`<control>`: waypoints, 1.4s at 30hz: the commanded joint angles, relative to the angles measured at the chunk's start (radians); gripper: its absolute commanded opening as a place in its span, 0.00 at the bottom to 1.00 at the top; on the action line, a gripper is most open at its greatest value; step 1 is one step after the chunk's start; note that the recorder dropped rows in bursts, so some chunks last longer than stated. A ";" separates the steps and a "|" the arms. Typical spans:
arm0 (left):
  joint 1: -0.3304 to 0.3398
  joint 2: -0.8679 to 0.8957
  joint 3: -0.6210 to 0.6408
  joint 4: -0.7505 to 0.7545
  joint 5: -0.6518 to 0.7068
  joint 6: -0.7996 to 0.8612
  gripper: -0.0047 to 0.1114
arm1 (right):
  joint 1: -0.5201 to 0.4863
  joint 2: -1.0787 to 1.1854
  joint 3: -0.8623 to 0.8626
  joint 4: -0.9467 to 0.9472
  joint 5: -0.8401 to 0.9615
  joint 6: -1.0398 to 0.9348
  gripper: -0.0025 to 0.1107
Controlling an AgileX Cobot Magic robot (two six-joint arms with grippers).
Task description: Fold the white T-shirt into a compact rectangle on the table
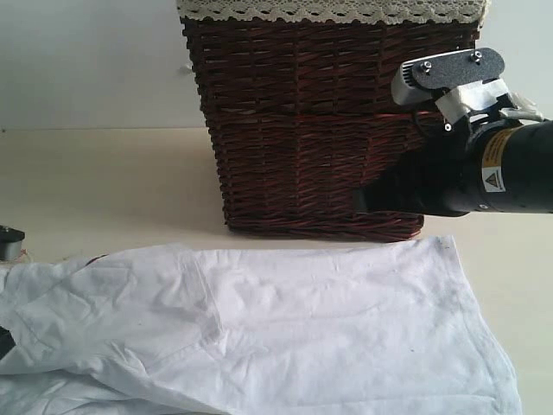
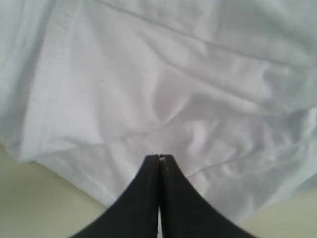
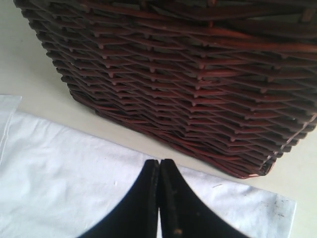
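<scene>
The white T-shirt (image 1: pixel 285 333) lies spread and wrinkled across the near part of the cream table (image 1: pixel 104 186), with one part folded over at the left. My right gripper (image 1: pixel 359 201) is shut and empty. It hangs in front of the basket, above the shirt's far edge (image 3: pixel 74 173); its tips (image 3: pixel 159 161) show over white cloth. My left gripper (image 2: pixel 159 156) is shut, its tips over creased shirt fabric (image 2: pixel 163 89) near a hem. No cloth shows clearly between its fingers. The lettering and the orange tag are hidden.
A dark brown wicker basket (image 1: pixel 328 121) with white lace trim (image 1: pixel 328 10) stands right behind the shirt, and it also fills the upper part of the right wrist view (image 3: pixel 188 74). Parts of my left arm show at the left edge. Bare table (image 2: pixel 34 198) lies beside the shirt.
</scene>
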 commanded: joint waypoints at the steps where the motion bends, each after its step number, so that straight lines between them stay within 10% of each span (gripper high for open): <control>1: 0.003 -0.055 -0.005 0.008 -0.118 -0.109 0.12 | -0.005 -0.009 0.004 0.009 -0.009 -0.008 0.02; 4: 0.035 -0.021 -0.014 0.015 -0.207 -0.160 0.67 | -0.005 -0.009 0.004 0.009 -0.009 -0.008 0.02; 5: 0.046 -0.002 -0.024 0.015 -0.198 -0.160 0.70 | -0.005 -0.009 0.004 0.009 -0.009 -0.008 0.02; 12: 0.063 0.121 -0.073 0.011 -0.190 -0.131 0.59 | -0.005 -0.009 0.004 0.013 -0.021 -0.015 0.02; 21: 0.063 0.061 -0.076 0.042 -0.069 -0.102 0.04 | -0.005 -0.009 0.004 0.015 -0.013 -0.015 0.02; 42: 0.063 -0.105 -0.060 0.167 0.314 0.148 0.04 | -0.005 -0.009 0.004 0.021 -0.006 -0.015 0.02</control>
